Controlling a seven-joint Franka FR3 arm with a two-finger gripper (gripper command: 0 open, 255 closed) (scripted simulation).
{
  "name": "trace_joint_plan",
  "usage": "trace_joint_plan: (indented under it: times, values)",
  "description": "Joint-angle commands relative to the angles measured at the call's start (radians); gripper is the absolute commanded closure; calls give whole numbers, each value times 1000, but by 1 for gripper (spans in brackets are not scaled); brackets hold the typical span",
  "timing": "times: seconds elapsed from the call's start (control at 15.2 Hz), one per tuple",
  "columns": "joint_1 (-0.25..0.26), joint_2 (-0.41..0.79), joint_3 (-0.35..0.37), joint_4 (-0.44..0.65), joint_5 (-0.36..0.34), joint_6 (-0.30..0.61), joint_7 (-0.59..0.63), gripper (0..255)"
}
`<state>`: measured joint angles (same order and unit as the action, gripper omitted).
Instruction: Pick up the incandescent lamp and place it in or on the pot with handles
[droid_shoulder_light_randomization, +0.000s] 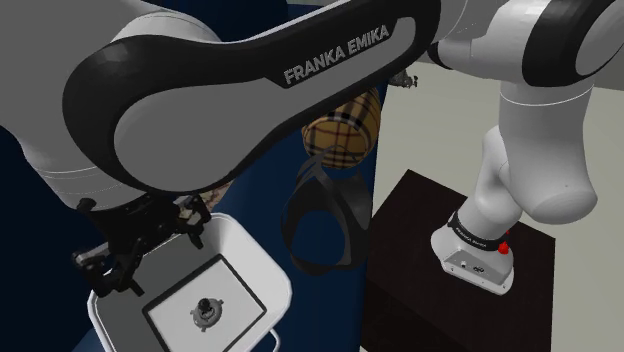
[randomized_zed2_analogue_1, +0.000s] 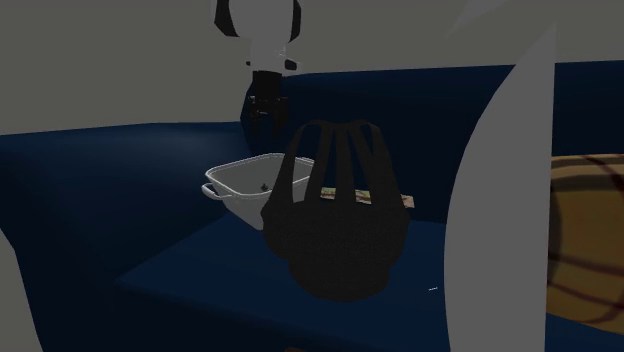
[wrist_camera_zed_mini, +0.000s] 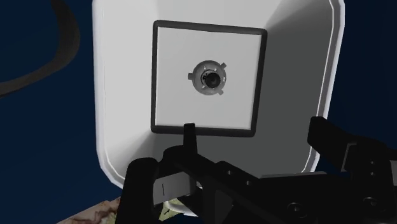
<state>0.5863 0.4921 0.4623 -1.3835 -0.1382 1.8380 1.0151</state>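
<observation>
On dark-blue surface (randomized_zed2_analogue_1: 110, 190), white pot (droid_shoulder_light_randomization: 245, 255); grey wall (randomized_zed2_analogue_1: 100, 60) behind.

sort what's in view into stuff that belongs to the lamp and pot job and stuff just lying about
Belongs to the job:
- lamp, lying inside the pot
- white pot with handles
- gripper, open above the pot

Just lying about:
- black wire basket
- plaid barrel-shaped thing
</observation>
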Motion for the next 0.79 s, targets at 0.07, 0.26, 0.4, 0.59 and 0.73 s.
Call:
trace_joint_plan:
  times: [0.07, 0.26, 0.4, 0.59, 0.73]
  values:
    - [1, -3, 1, 30, 2, -32, -2, 0]
    - [10, -1, 3, 128, 3, -127, -5, 0]
    - [10, -1, 3, 128, 3, -127, -5, 0]
    - [10, -1, 3, 128, 3, -127, -5, 0]
    - [10, -1, 3, 128, 3, -127, -5, 0]
